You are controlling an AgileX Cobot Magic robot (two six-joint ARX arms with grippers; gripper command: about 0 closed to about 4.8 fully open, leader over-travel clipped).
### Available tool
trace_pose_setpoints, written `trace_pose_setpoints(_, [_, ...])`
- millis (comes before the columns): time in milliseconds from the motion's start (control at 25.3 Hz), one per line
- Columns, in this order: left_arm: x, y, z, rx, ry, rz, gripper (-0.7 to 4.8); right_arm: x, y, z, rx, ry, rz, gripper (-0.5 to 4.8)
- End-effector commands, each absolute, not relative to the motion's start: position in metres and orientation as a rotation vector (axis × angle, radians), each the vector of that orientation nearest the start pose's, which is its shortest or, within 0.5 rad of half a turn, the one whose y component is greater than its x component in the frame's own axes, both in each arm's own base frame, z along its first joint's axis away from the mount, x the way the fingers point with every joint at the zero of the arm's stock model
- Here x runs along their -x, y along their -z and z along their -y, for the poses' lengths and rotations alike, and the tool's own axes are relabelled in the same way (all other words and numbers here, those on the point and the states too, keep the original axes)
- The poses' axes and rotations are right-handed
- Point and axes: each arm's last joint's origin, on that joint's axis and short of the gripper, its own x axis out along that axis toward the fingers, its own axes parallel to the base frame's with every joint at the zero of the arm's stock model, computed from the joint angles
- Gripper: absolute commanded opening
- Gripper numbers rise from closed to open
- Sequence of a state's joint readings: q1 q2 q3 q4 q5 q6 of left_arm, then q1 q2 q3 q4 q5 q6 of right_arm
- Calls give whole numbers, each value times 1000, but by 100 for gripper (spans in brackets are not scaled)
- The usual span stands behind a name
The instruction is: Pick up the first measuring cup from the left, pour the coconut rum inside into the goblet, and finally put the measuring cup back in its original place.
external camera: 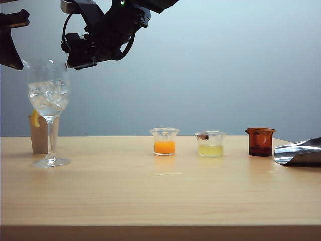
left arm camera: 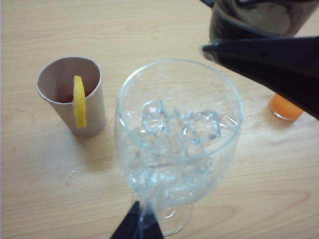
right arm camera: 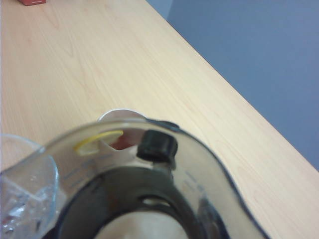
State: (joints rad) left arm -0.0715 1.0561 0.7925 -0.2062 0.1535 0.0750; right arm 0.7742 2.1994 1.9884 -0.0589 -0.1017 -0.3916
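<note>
Goblet [external camera: 48, 95]: tall clear stemmed glass w/ ice cubes in bowl, stood on table [external camera: 160, 201] at far left, just right of left gripper [left arm camera: 137, 225]. Left gripper's state: empty; open or closed, cannot tell, only dark finger tips seen.

Beige cup [external camera: 39, 134] w/ lemon slice [left arm camera: 79, 101]: just behind goblet.

First measuring cup [right arm camera: 149, 189]: smoky grey translucent, flared rim, printed scale marks; clenched in right gripper [right arm camera: 144, 199], raised above goblet's right side. Contents not discernible.

Right of right gripper, on table: orange-liquid cup [external camera: 164, 141], pale-yellow cup [external camera: 210, 143], amber-red cup [external camera: 260, 141], silver scoop [external camera: 300, 152].
</note>
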Motion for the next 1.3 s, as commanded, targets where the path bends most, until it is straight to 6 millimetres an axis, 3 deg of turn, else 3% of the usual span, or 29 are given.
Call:
trace_pose_setpoints(39, [-227,-286,21,-58,240,-449,-4,-368,-310,-366,499,-894,-19,144])
trace_pose_setpoints(355, [-227,-286,21,-58,240,-449,-4,-367,-310,-367,572,-897,19,144])
trace_pose_setpoints(632, [-227,-286,21,-58,240,-449,-4,-358,-311,-376,769,-856,101,144])
trace_pose_setpoints(1303, [-227,-286,21,-58,240,-449,-4,-355,-311,-379,925,-790,142,143])
